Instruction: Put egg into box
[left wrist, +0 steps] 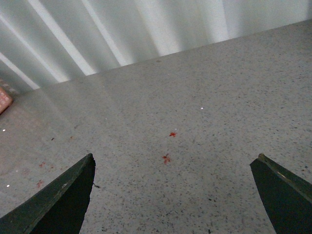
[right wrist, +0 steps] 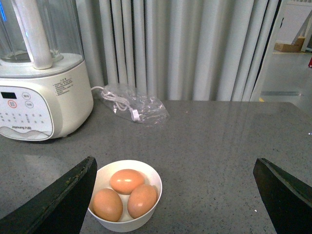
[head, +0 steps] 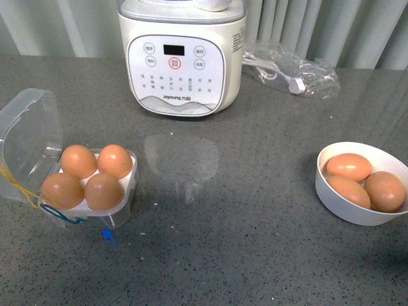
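The box point(head: 95, 207) sits nearest, at the front left of the grey table point(head: 255, 255). Its clear lid point(head: 29, 137) is swung open to the left, and a yellow band point(head: 16, 182) and a blue band point(head: 71, 218) hang at its edge. Each of its four cells holds a brown egg point(head: 104, 191). They look alike, so which one is the task's own cannot be told.

At the front right, a white bowl point(head: 331, 201) holds three more eggs point(head: 349, 167). Behind stand a white kitchen appliance point(head: 182, 57) and a plastic bag point(head: 290, 73) with a cable in it.

Neither arm shows in the front view, and the box shows in neither wrist view, so it lies away from both. The left gripper point(left wrist: 174, 156) has its fingers wide apart over bare table with a few red specks point(left wrist: 166, 158) — nothing between them. The right gripper point(right wrist: 175, 159) is also spread wide and empty. The bowl shows between its fingers, close to one of them, with the appliance and bag beyond.
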